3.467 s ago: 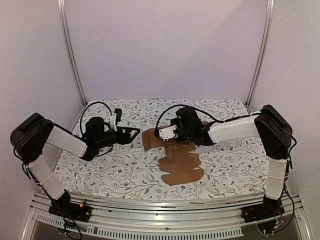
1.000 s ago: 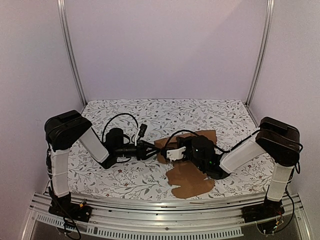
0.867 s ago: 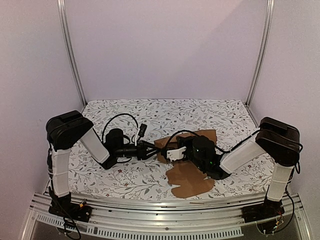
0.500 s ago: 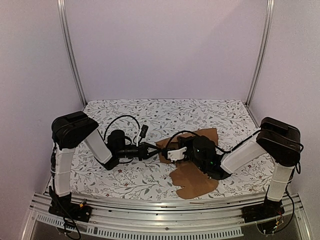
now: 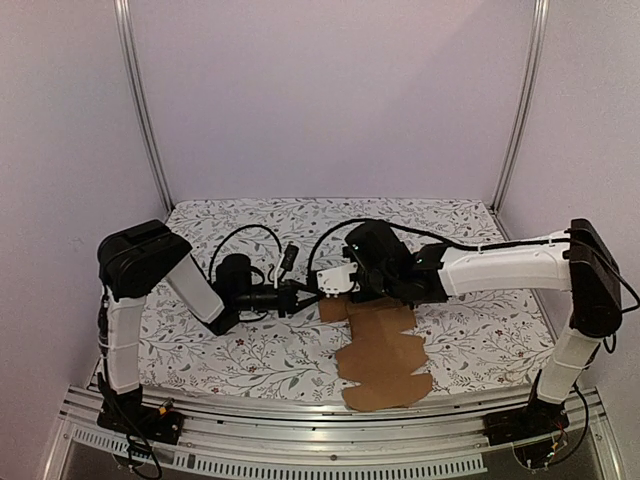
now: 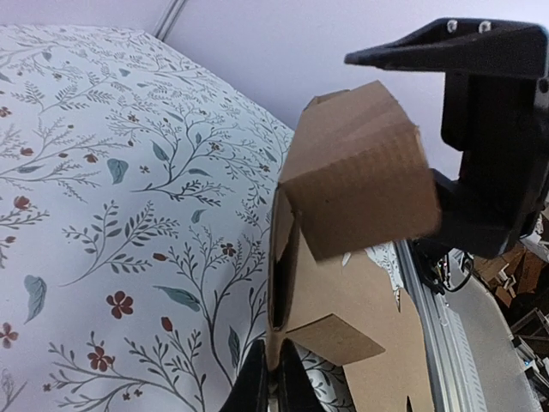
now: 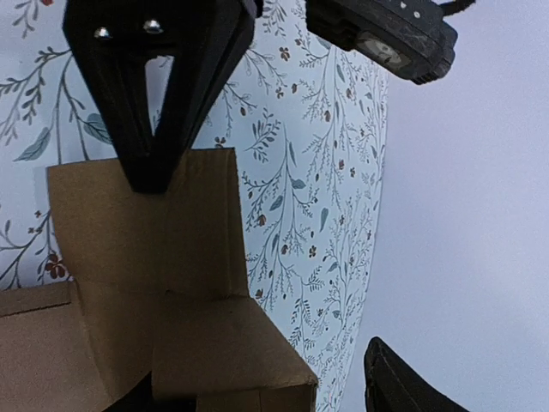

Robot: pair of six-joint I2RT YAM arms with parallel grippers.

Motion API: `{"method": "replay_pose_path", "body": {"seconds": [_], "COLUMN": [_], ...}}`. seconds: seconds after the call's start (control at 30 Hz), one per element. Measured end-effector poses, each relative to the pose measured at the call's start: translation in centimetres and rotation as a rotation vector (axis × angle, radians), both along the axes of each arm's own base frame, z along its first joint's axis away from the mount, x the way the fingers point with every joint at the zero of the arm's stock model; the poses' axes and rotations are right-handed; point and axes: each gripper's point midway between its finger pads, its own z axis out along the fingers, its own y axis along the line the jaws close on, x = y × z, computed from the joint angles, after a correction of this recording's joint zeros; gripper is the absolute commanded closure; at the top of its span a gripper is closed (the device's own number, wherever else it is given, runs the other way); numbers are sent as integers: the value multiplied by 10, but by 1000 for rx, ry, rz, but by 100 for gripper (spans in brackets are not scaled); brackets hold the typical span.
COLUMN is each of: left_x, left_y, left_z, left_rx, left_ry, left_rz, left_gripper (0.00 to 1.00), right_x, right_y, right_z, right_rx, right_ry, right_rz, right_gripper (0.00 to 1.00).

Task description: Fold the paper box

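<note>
Left arm (image 5: pixel 188 284) and right arm (image 5: pixel 500 268) are each showing white link covers between black joint housings. Black cables (image 5: pixel 243 238) are looping loose over both wrists. Left tool (image 5: pixel 307 296) is presenting matte black, tapering fingers (image 7: pixel 141 129) with two bright screws (image 7: pixel 153 27). Right tool (image 5: pixel 330 284) is showing a white plate on black.

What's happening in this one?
Two arms are working on a brown paper box, mostly a flat sheet on the floral table. The left gripper is shut on an edge at its far end, where panels stand partly folded up. The right gripper is open beside those panels, gripping nothing.
</note>
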Motion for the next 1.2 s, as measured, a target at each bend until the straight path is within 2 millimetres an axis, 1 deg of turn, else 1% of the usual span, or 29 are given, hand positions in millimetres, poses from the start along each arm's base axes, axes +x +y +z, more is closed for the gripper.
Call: {"method": "replay_pose_path", "body": {"seconds": [0.1,0.2,0.3,0.33,0.4,0.47,0.5,0.57,0.63,0.7,0.77,0.8,0.9,1.0,1.03,1.07,1.1,1.17,1.2], "left_x": [2,3,4,4,3,2,2,3,6,9,11,11,11,10,9,9,8,7,7], "left_y": [0,0,0,1,1,2,2,2,0,-2,-5,-5,-6,-6,-5,-5,-5,-4,-4], "left_z": [6,12,14,14,14,13,13,12,14,16,19,20,22,24,24,25,25,26,26], "left_rx": [12,28,50,58,80,101,113,134,152,165,174,177,188,196,199,201,204,209,210], "left_ry": [-20,-40,-56,-60,-66,-73,-77,-84,-99,-109,-119,-119,-119,-119,-121,-121,-121,-119,-121], "left_rz": [-1,-4,-8,-10,-15,-21,-24,-32,-41,-50,-62,-68,-80,-86,-87,-89,-90,-92,-92], "left_gripper": [95,95,94,93,92,90,90,88,88,87,87,86,86,86,86,86,86,84,80], "right_x": [-20,-42,-64,-69,-73,-69,-64,-49,-29,-13,-1,3,13,19,21,22,24,26,27], "right_y": [-1,-12,-28,-33,-47,-58,-63,-72,-80,-87,-91,-90,-79,-71,-69,-67,-66,-65,-64], "right_z": [12,17,17,18,25,38,47,67,86,94,89,83,54,21,14,7,3,-2,-3], "right_rx": [0,-25,-69,-76,-79,-58,-34,23,83,115,118,109,72,31,21,12,7,0,0], "right_ry": [165,330,496,541,628,679,696,705,677,657,657,666,717,774,785,794,800,806,806], "right_rz": [12,25,26,26,10,-9,-20,-46,-78,-103,-123,-127,-128,-132,-133,-134,-137,-139,-140], "right_gripper": [31,30,30,30,30,31,32,32,30,29,28,28,30,37,41,48,53,72,83]}}
